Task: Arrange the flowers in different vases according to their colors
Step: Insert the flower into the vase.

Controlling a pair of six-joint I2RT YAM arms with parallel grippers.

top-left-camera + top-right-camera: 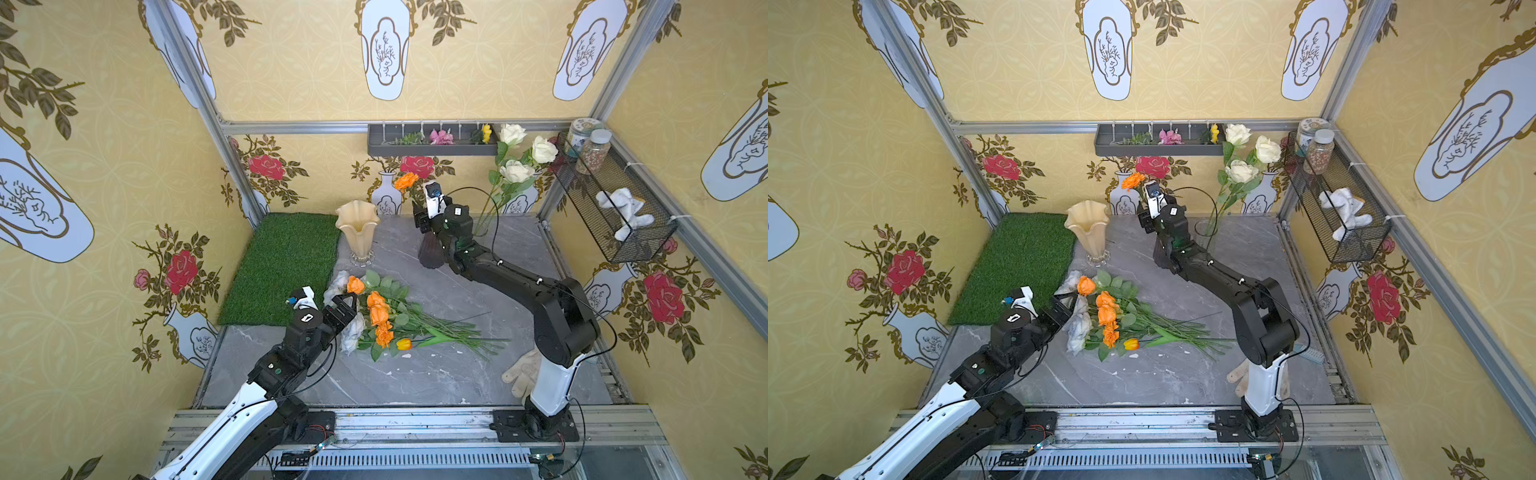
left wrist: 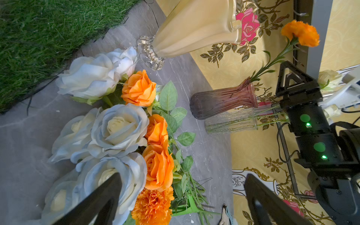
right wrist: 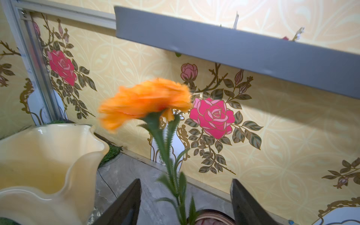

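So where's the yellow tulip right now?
In both top views the yellow tulip lies mid-table at the near edge of the flower pile, beside an orange marigold.

Bare tabletop (image 1: 415,374) in front lies open; flower pile (image 1: 399,320) and vases (image 1: 358,232) block farther back.

Orange marigold (image 1: 406,181) standing in purple vase (image 2: 224,101), cream roses (image 1: 515,170) in clear vase (image 2: 231,120) by worktop's (image 1: 415,374) back edge, cream-amber vase (image 1: 358,228) upright, orange roses (image 1: 378,309) and blue-white roses (image 2: 116,126) heaped mid-worktop.
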